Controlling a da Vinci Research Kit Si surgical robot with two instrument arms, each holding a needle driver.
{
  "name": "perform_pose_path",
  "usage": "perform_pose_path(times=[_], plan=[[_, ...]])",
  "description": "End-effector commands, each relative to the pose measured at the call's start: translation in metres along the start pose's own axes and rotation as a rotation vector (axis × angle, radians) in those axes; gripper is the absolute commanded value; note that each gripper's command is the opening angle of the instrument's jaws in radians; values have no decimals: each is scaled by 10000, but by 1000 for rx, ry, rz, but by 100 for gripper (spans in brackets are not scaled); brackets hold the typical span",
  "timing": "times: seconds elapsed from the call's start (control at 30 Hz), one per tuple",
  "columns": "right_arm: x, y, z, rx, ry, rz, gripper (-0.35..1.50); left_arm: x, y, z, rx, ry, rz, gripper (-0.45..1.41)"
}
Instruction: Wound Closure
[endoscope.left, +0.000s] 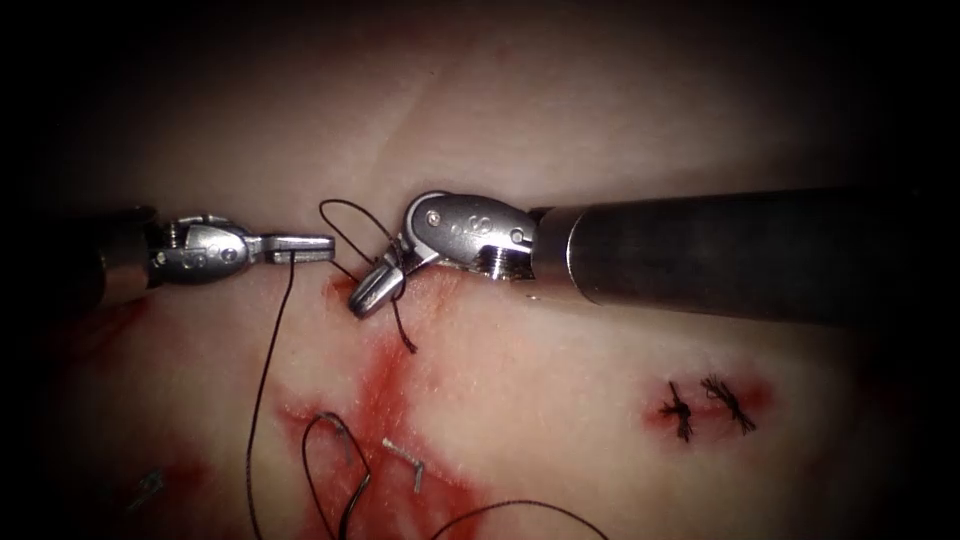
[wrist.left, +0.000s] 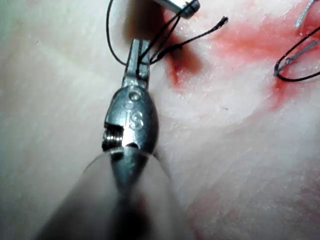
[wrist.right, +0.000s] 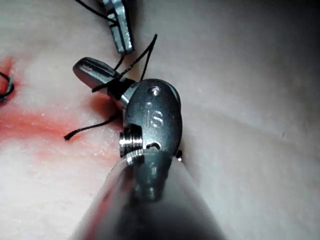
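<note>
My left tool (endoscope.left: 305, 247) is shut on the dark thread (endoscope.left: 268, 380), which hangs down from its jaws on the left of the cut (endoscope.left: 380, 395). The same tool (wrist.left: 137, 55) holds the thread near its tip in the left wrist view. At the cut's upper end, my right tool (endoscope.left: 378, 285) is shut with the thread looped around its jaws. A loop (endoscope.left: 345, 215) arcs above it and a short tail (endoscope.left: 403, 330) dangles below. Thread crosses the base of the right tool's jaws (wrist.right: 95, 70). The needle (endoscope.left: 345, 440) lies loose on the tissue lower down, held by neither tool.
Red fluid (endoscope.left: 375, 400) stains the tissue along the cut and at the lower left. Two finished dark knots (endoscope.left: 700, 408) sit in a red patch at the right. A small silvery piece (endoscope.left: 405, 462) lies by the needle. The right tool's thick shaft (endoscope.left: 720, 255) spans the right half.
</note>
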Motion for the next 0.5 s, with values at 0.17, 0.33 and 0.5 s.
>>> perform_pose_path(times=[0.17,0.33,0.5], plan=[[-1,-2,18,79,-94,-77,46,-6,-4,6,-3,-1,2,-45],[0,-4,21,136,-196,-132,66,-6,-2,3,-6,0,-3,-45],[-4,-3,18,161,-316,-157,101,-6,1,-2,-9,2,-8,-45]])
